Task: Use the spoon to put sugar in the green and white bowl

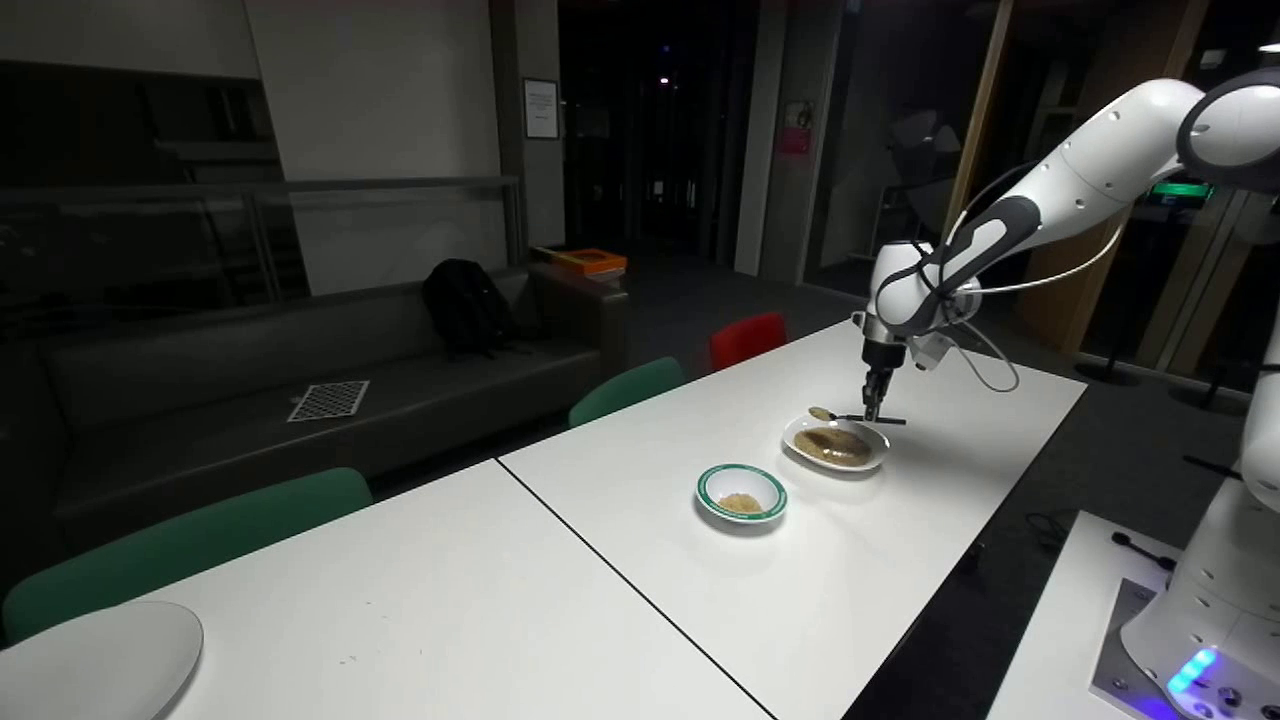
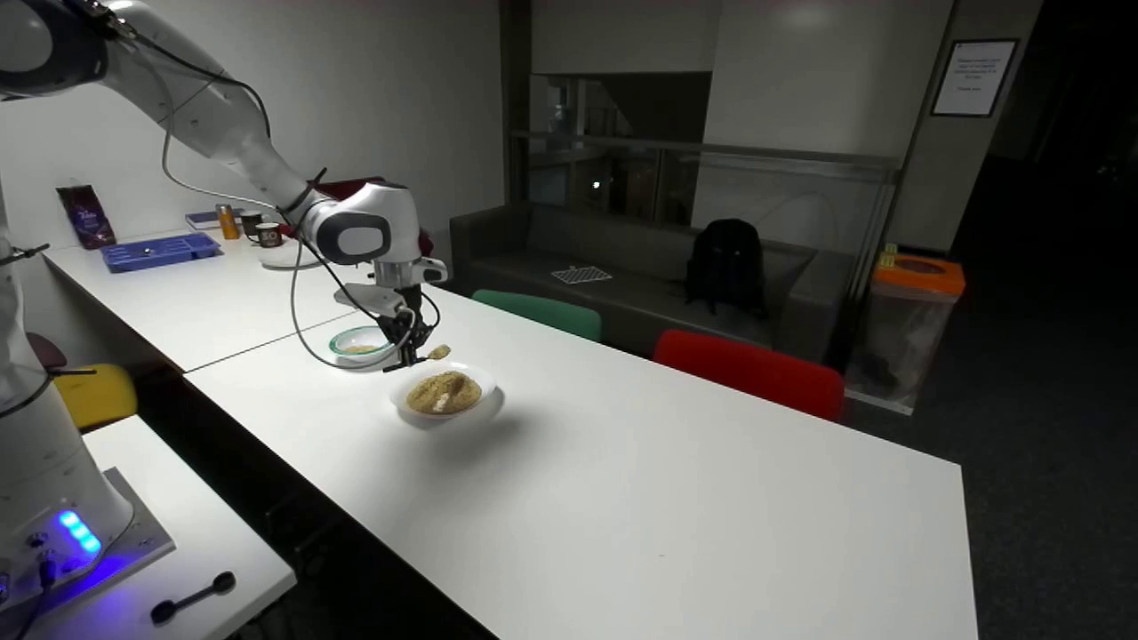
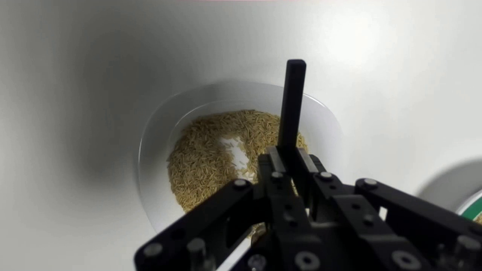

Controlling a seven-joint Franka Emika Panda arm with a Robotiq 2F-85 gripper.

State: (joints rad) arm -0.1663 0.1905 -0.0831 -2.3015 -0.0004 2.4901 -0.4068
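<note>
My gripper (image 3: 289,156) is shut on the dark handle of the spoon (image 3: 293,98), whose end sticks out past the fingertips in the wrist view. The spoon lies about level above a white dish (image 2: 488,382), and its scoop carries a small tan heap (image 1: 820,413). Tan, rice-like grains, standing for the sugar (image 3: 199,165), fill much of that dish, with a bare white patch near the middle. Beside it stands the green and white bowl (image 1: 735,484), upright, with a little tan heap inside. Only a sliver of this bowl (image 3: 475,209) shows in the wrist view; the scoop is hidden there.
Both dishes rest on a long white table (image 2: 676,498). A grey plate (image 1: 100,660), a blue tray (image 2: 160,252) and dark mugs (image 2: 269,235) stand farther along it. A red chair (image 2: 756,369) and green chairs (image 1: 630,390) line its side. A loose cable hangs from the arm.
</note>
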